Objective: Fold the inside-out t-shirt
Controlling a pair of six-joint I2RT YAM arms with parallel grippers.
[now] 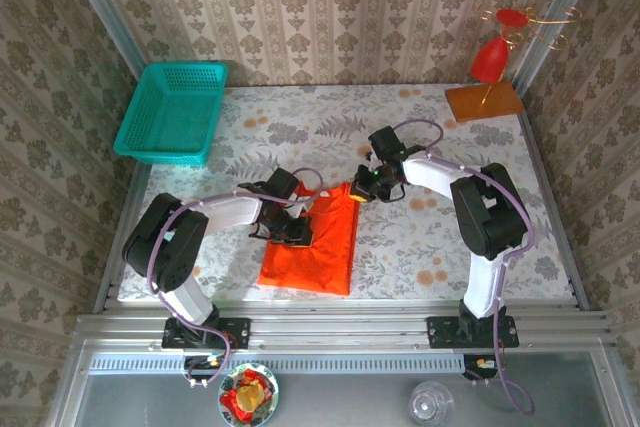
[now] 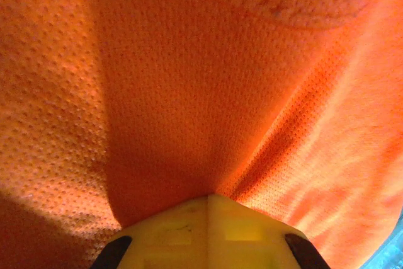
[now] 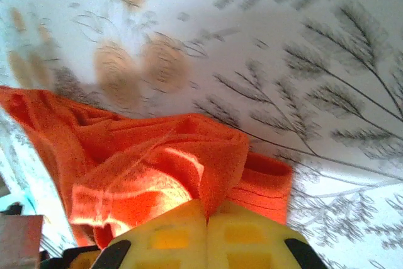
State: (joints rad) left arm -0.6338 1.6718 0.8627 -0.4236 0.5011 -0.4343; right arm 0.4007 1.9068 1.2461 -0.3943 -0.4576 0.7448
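Your one shirt (image 1: 318,247) lies near-centre on the table (image 1: 420,237), long axis near-to-far, tapering toward the far end. Your left gripper (image 1: 296,231) is clamped on its middle and your right gripper (image 1: 358,190) on the far right corner. One basket (image 1: 172,112), one ornament (image 1: 492,57).

A staged robot lab booth: wallpapered panels (image 1: 330,7), aluminium rail frame (image 1: 340,329), floral-clothed table (image 1: 420,247).

The table (image 1: 420,247) is viewed from above its near edge. The orange t-shirt (image 1: 312,247), shared by all views, is seen close-up from both wrists.
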